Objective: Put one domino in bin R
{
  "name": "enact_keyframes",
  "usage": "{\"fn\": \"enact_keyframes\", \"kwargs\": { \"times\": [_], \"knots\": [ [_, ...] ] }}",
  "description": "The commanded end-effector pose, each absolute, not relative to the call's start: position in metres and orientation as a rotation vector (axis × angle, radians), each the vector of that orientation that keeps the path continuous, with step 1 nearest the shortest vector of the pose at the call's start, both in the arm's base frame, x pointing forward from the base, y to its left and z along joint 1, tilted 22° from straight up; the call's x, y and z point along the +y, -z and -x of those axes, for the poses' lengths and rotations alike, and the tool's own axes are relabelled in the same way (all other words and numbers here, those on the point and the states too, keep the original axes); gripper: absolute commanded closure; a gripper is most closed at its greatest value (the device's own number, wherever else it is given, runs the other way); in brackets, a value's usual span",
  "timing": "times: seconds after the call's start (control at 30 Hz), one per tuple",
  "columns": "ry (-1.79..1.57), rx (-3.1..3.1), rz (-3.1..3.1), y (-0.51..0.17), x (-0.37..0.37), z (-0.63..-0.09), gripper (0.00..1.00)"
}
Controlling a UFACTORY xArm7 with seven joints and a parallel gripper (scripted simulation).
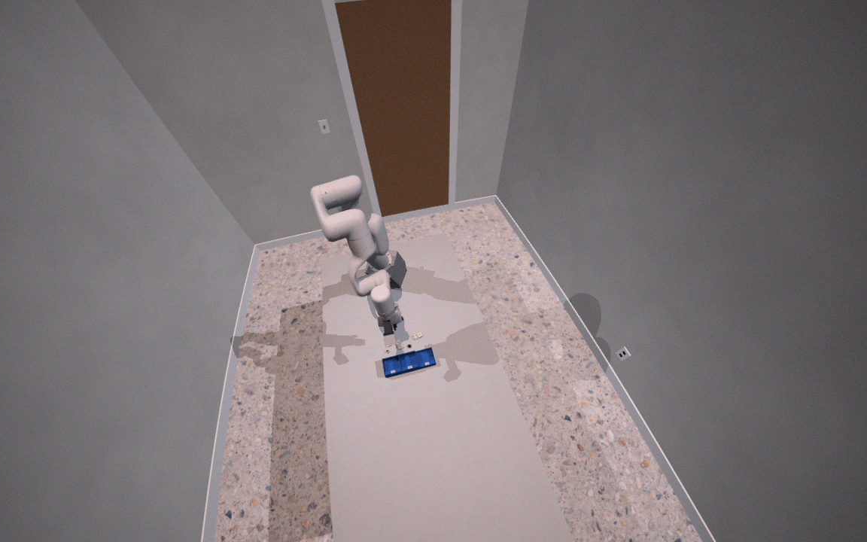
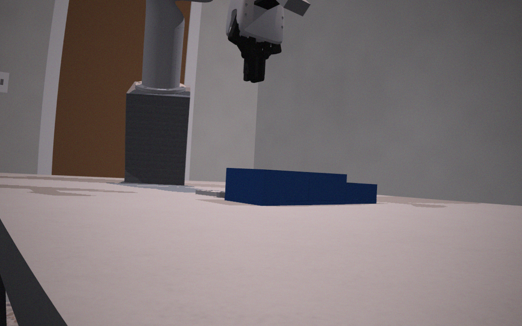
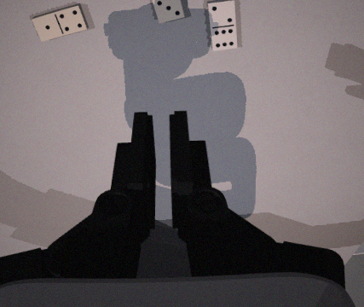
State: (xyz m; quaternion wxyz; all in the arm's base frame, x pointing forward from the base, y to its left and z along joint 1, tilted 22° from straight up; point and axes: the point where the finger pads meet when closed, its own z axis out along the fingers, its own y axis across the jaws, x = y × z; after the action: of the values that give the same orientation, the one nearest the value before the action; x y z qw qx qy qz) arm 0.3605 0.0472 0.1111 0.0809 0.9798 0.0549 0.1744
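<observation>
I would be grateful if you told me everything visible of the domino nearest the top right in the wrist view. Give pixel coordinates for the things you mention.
The domino (image 3: 223,26) looks off-white and smooth, perhaps plastic, with black pips: two above a dark dividing line, six below. It lies flat, face up, on the table, touching no other domino. Its top edge nearly meets the picture's border.

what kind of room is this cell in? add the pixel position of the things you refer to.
Probably a small test room: grey walls around a table (image 1: 436,458) (image 2: 279,259), a brown door (image 1: 400,108) (image 2: 96,101), speckled stone-look floor (image 1: 598,464).

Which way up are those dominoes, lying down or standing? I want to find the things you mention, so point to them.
Lying flat: the wrist view looks down on dotted faces of three dominoes (image 3: 60,22), one cut off.
</observation>
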Motion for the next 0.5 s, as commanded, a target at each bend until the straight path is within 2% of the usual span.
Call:
{"fn": "enact_keyframes", "kwargs": {
  "times": [0.0, 0.27, 0.47],
  "knots": [
    [-0.526, 0.162, -2.926, -0.112, 0.049, -0.361, 0.93],
    [-0.52, 0.222, -2.916, -0.108, 0.046, -0.369, 0.93],
    [-0.519, 0.222, -2.916, -0.087, 0.031, -0.411, 0.93]
  ]
}}
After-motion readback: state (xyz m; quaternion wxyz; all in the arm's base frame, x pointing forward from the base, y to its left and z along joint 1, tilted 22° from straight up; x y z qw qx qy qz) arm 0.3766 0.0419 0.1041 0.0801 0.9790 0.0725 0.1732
